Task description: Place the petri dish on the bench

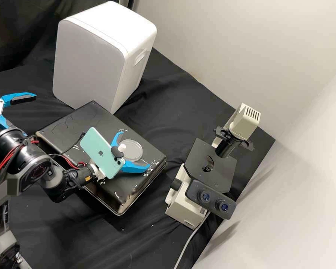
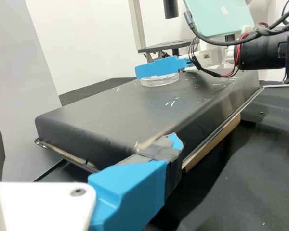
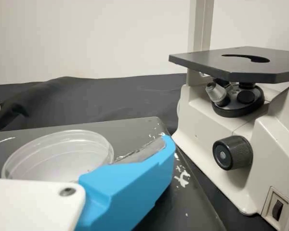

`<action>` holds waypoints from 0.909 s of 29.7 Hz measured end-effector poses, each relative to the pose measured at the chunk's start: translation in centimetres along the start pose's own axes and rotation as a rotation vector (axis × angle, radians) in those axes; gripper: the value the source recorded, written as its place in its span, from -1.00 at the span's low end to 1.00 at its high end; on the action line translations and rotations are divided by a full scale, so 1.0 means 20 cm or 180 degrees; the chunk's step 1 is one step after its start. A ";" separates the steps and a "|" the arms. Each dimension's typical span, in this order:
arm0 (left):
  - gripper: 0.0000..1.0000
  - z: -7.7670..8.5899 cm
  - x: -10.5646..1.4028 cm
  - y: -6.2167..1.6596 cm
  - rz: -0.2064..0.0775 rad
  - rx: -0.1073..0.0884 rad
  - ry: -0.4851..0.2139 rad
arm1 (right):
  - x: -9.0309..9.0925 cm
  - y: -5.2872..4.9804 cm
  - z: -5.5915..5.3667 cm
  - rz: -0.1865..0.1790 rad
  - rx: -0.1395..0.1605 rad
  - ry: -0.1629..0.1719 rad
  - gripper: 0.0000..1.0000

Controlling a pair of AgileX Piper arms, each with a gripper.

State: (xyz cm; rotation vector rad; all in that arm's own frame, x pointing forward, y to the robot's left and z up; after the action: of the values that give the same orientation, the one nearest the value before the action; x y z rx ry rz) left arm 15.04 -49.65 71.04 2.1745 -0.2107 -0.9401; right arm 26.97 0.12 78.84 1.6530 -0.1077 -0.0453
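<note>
A clear round petri dish (image 1: 130, 150) (image 3: 58, 154) lies flat on a black raised tray (image 1: 71, 129), near the tray's right end. My right gripper (image 1: 135, 148) is open, one blue finger on each side of the dish, low over the tray. One of its fingers (image 3: 135, 173) sits just beside the dish rim with a narrow gap. A mint-green phone (image 1: 100, 151) is mounted on that wrist. My left gripper (image 1: 24, 114) (image 2: 85, 139) hangs open at the tray's far left end with nothing between its fingers. From there the dish (image 2: 159, 79) sits beyond a blue finger.
A grey and black microscope (image 1: 209, 175) (image 3: 241, 139) stands to the right of the tray. A tall white box (image 1: 100, 56) stands behind the tray. Black cloth (image 1: 168, 104) covers the bench, with open cloth between the tray and the microscope. Pale walls close the right side.
</note>
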 end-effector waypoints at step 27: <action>1.00 -0.01 -0.07 0.123 0.0483 -0.0116 0.0144 | -0.02 0.01 0.00 0.0009 0.0066 0.0010 1.00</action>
State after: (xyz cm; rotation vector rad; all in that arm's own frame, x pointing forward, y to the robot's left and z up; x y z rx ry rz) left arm 14.50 -50.77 73.53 2.1116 -0.3292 -0.8029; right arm 26.51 0.21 79.00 1.6734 -0.1086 -0.0395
